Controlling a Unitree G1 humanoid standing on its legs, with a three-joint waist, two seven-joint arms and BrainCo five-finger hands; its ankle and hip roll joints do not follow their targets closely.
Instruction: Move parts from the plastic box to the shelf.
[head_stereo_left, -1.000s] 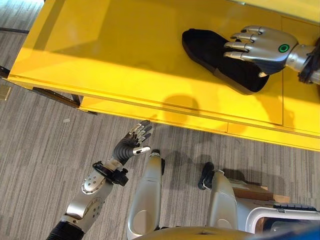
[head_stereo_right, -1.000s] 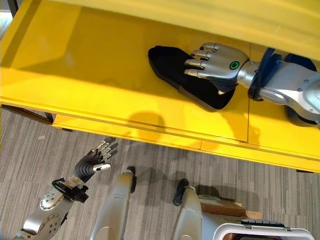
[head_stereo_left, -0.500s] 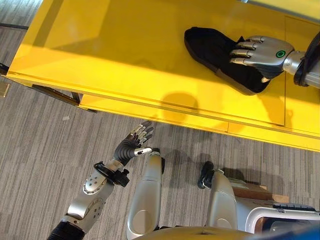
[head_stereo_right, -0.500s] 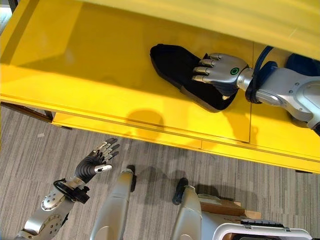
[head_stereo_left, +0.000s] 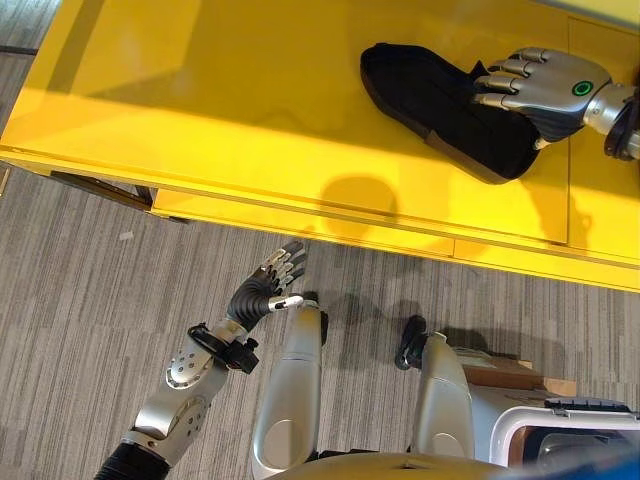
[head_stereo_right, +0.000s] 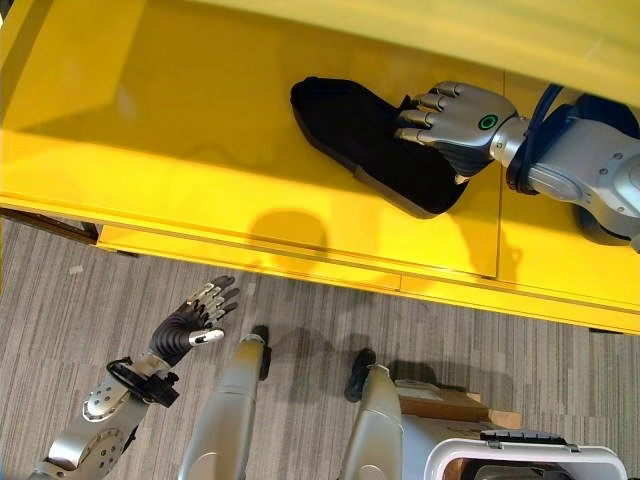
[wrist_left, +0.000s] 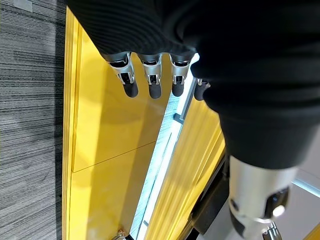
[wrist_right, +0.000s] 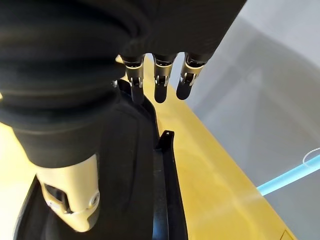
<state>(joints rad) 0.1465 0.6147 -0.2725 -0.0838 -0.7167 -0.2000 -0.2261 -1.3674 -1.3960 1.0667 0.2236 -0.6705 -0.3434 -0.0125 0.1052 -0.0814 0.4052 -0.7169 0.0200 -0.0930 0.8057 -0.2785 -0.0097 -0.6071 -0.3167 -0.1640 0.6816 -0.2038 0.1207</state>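
Black part flat on yellow shelf, at 1 o'clock. Right hand now drawn back toward part's right end, fingers relaxed, resting on top, no pinch. Likely preparing to grasp; hand still open. Left hand idle at 7 o'clock, fingers loosely spread.

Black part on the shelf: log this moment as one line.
black part: lying on yellow shelf | right hand: open, over part's right end | left hand: open, low over floor, idle

Bright overhead light is falling unevenly across the glossy yellow shelf, leaving a soft round shadow near its front edge, while the striped grey carpet floor below is staying dimmer and crisp.
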